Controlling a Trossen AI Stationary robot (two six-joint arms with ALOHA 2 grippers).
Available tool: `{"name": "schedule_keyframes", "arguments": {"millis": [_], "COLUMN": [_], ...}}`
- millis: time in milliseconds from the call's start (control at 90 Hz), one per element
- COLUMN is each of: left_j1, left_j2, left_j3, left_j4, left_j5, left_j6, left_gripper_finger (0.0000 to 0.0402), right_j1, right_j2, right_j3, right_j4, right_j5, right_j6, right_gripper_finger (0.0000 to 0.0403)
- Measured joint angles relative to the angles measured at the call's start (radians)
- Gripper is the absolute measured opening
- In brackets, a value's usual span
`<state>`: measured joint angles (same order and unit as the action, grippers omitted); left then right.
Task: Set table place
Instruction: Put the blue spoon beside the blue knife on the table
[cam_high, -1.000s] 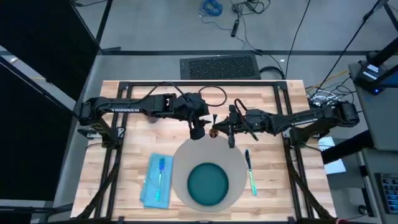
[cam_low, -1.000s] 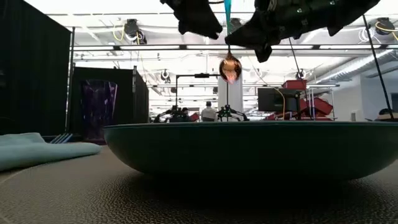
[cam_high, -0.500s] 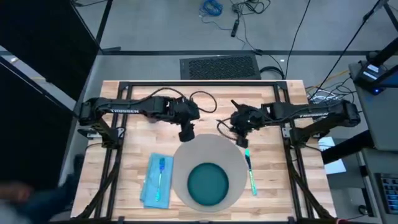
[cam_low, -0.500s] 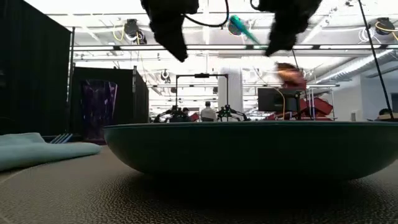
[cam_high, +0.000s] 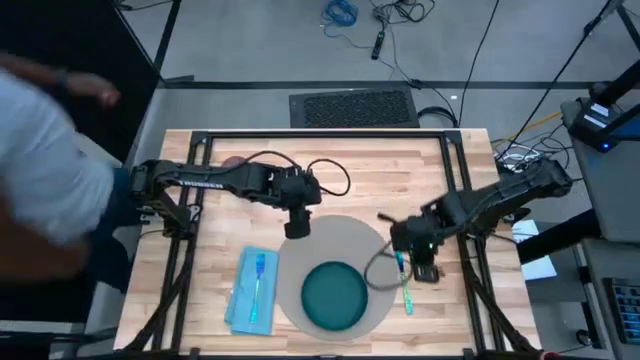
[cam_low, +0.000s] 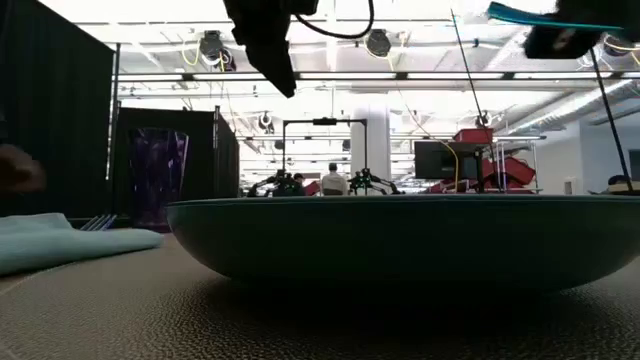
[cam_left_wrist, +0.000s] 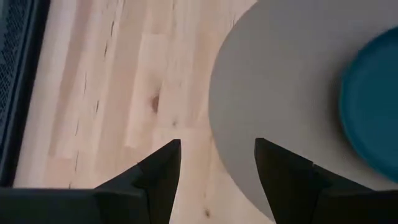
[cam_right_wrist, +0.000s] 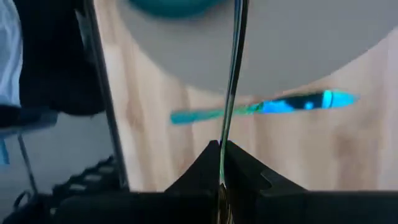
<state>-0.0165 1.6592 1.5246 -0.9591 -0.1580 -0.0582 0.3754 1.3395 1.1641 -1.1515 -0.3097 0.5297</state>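
Napkin (cam_high: 251, 292), pale blue, lies at the left of the setting on the table (cam_high: 330, 172), with a blue-handled utensil (cam_high: 258, 280) resting on it, probably the fork whose tines show at the left edge of the low view, so that side looks finished. A person (cam_high: 45, 150), blurred, leans in at the table's left edge. The left gripper (cam_high: 297, 226) hangs over the bare wood just beside the far rim of the place (cam_high: 345, 236), its fingers (cam_left_wrist: 163, 167) spread apart with nothing between them; I judge this arm is waiting. The grey mat sits at the near middle of the table with the dark teal plate (cam_high: 334, 297) set on it, toward its near side, so the centre is laid as well. To the right of the mat a teal-handled utensil (cam_high: 405, 290) lies on the wood, already placed. Above it the right gripper (cam_high: 424, 260) is clamped on a slim metal utensil (cam_right_wrist: 233, 74), likely a spoon, whose shaft runs out over the mat's right rim. What seems left is to lay that piece down beside the teal-handled one and let go.
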Motion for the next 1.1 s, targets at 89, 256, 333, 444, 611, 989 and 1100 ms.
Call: {"name": "schedule_keyframes", "arguments": {"millis": [89,256,333,444,611,989,1100], "left_j1": [-0.012,-0.052,-0.083,-0.126,-0.164,-0.172,-0.145], "left_j2": [0.0,0.0,0.0,0.0,0.0,-0.002,0.008], "left_j3": [-0.003,-0.07,-0.112,-0.172,-0.225,-0.229,-0.228], "left_j4": [0.014,0.113,0.181,0.293,0.617,0.966,0.968], "left_j5": [0.011,0.22,0.309,0.338,0.312,0.073,0.068], "left_j6": [-0.006,0.046,0.056,0.056,0.048,0.121,0.119], "left_gripper_finger": [0.019,0.019,0.019,0.019,0.019,0.019,0.019], "right_j1": [0.06,0.152,0.182,0.198,0.175,0.109,0.083], "right_j2": [0.057,0.149,0.164,0.15,0.065,-0.052,-0.049], "right_j3": [0.0,0.0,0.0,0.0,0.027,0.04,0.039], "right_j4": [0.0,-0.009,-0.009,-0.01,0.003,0.167,0.179], "right_j5": [-0.027,-0.132,-0.135,-0.07,0.213,0.491,0.489], "right_j6": [0.048,0.129,0.139,0.14,0.098,-0.132,-0.162], "right_gripper_finger": [0.0,0.0,0.0,0.0,0.0,0.0,0.0]}}
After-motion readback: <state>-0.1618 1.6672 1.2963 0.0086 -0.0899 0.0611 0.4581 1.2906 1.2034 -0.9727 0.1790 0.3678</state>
